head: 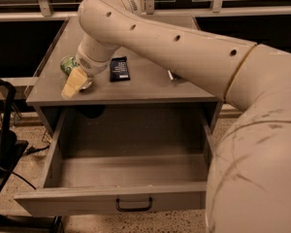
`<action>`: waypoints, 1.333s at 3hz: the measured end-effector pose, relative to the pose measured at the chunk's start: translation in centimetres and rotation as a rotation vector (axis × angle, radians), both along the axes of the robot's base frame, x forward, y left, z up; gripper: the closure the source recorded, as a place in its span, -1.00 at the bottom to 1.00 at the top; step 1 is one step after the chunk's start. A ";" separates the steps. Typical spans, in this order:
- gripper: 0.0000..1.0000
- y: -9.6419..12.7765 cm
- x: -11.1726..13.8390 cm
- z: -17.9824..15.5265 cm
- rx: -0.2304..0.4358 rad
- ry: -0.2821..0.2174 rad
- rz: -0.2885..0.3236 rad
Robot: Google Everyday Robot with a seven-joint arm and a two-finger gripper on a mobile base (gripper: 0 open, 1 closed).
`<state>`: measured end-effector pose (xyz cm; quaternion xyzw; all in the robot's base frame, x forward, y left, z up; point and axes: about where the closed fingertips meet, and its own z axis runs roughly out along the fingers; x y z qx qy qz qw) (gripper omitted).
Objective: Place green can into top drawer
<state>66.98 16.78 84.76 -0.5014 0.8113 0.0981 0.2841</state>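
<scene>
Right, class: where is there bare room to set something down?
Bare: the floor of the top drawer, and the front strip of the cabinet top in front of the snack bar. Crowded: its left end, around the gripper and green can.

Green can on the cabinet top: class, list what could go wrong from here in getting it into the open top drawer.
1. The green can sits near the left edge of the cabinet top, the hand close beside it; a nudge could knock it off.
2. The dark snack bar lies nearby and could be swept along.
3. Released too early, the can may miss the top drawer.
</scene>
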 end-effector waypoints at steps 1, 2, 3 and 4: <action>-1.00 0.1 0.5 -0.4 -0.015 -0.007 -0.021; -1.00 0.0 1.0 -0.6 -0.029 -0.010 -0.050; -1.00 0.1 1.4 0.4 -0.027 -0.015 -0.073; -1.00 0.4 1.6 1.5 -0.025 -0.025 -0.075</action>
